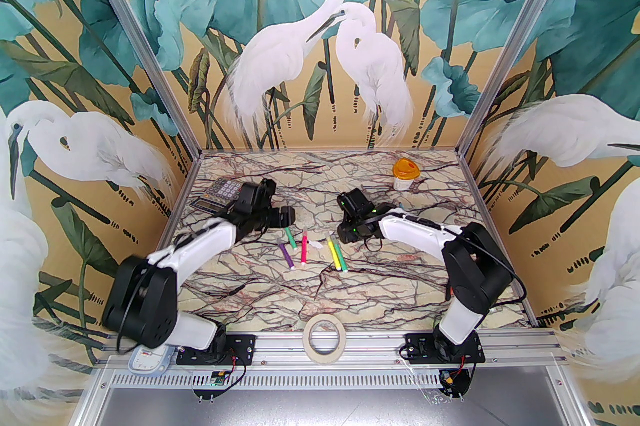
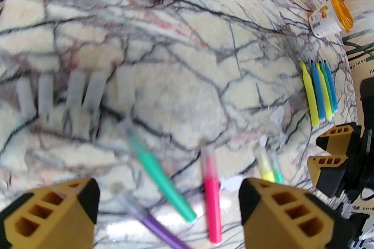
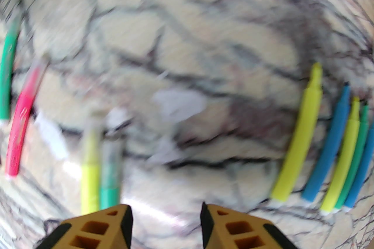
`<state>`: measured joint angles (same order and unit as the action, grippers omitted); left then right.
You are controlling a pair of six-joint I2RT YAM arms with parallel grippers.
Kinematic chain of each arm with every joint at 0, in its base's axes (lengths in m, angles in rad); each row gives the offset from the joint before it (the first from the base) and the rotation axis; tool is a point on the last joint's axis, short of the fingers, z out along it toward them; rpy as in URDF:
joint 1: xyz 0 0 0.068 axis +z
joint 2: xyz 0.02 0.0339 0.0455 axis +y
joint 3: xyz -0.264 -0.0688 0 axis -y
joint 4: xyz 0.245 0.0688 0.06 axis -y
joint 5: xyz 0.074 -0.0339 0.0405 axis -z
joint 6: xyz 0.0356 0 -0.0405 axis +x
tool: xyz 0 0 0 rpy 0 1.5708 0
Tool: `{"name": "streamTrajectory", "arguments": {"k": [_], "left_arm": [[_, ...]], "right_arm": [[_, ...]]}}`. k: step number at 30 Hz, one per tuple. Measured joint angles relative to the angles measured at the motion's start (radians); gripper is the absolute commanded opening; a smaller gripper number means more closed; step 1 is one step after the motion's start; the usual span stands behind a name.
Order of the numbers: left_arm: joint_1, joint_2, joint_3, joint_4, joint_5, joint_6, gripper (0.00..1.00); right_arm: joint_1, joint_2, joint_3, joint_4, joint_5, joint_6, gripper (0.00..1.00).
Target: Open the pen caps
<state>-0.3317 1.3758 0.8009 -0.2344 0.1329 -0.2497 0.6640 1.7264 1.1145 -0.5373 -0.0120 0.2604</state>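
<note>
Left and right jaws gape empty near five capped pens (image 2: 211, 192), five uncapped pens (image 2: 320, 93)

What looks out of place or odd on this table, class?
Small white scraps lie loose among the pens in the middle of the table, like litter. A tape roll straddles the near edge, partly on the rail. Nothing looks spilled or broken.
</note>
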Motion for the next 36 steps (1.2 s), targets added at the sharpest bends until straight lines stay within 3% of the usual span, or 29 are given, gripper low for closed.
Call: {"name": "streamTrajectory", "arguments": {"k": [18,36], "left_arm": [[0.001,-0.346,-0.252,0.111,-0.022,0.010,0.94],[0.001,-0.441,-0.299,0.112,-0.022,0.035,0.95]], "right_arm": [[0.043,0.002,-0.010,-0.066,-0.155,-0.001,0.44],[0.050,0.093,0.021,-0.118,-0.170,0.002,0.38]]}}
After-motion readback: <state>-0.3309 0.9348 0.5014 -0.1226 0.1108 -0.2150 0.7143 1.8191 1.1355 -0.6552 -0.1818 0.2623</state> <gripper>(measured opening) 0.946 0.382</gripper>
